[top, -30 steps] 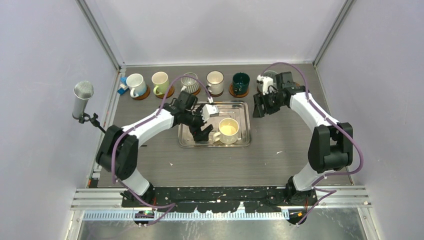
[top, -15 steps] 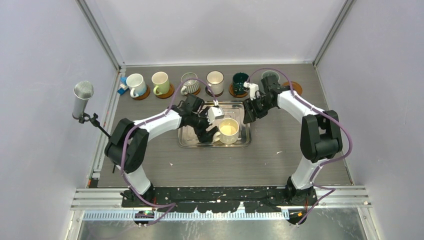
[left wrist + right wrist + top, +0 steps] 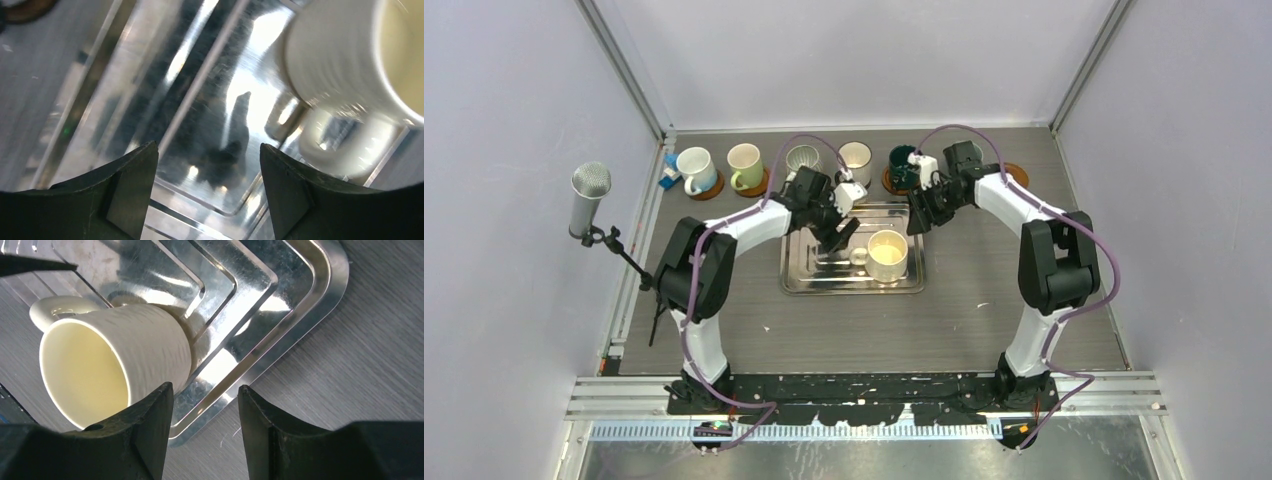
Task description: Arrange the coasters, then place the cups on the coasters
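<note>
L gripper (image 3: pixel 207 155): jaws apart, nothing btwn. Cream cup (image 3: pixel 350 55) stands upright ahead of it, off to 1 side, on steel tray (image 3: pixel 125 75). R gripper (image 3: pixel 205 390): also released, empty, over the tray corner, w/ the same cup just beside 1 finger, outside the gap. 6 other cups (image 3: pixel 744 160) sit on coasters (image 3: pixel 711 190) beyond both.

Cream cup (image 3: pixel 887 257) upright in tray (image 3: pixel 809 275), handle left; six other cups (image 3: pixel 744 163) on brown coasters (image 3: pixel 712 190) along back edge.

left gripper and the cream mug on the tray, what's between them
Only bare steel tray, in the left wrist view; nothing else separates the left gripper from the cream mug.
</note>
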Robot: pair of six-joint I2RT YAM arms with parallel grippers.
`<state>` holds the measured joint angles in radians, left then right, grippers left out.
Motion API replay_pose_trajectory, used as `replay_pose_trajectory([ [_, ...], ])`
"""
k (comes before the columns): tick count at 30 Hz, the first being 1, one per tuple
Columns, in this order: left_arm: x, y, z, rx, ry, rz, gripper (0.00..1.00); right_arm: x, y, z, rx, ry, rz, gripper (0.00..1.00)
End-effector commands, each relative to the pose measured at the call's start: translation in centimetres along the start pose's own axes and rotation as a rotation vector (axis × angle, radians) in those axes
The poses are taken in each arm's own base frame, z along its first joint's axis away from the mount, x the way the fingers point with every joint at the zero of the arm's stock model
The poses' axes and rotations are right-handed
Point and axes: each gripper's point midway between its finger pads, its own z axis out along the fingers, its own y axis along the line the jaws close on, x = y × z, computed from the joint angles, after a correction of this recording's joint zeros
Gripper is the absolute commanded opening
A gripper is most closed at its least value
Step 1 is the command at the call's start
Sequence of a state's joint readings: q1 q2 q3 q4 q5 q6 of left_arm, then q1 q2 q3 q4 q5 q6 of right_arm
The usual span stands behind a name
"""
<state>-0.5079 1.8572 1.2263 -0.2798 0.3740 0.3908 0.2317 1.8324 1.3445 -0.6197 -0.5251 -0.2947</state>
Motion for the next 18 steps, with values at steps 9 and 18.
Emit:
replay_pose_trajectory([
  [9, 1.1, 0.3, -4.5, 0.018, -0.025, -0.019, 0.59, -3.9, -0.8, 1.7, -0.007, -0.061, -0.079, 0.54],
  [18, 1.2, -5.4, -3.5, 0.216, 0.009, -0.033, 0.29, -2.6, 1.8, 2.7, -0.076, 0.0, -0.141, 0.52],
])
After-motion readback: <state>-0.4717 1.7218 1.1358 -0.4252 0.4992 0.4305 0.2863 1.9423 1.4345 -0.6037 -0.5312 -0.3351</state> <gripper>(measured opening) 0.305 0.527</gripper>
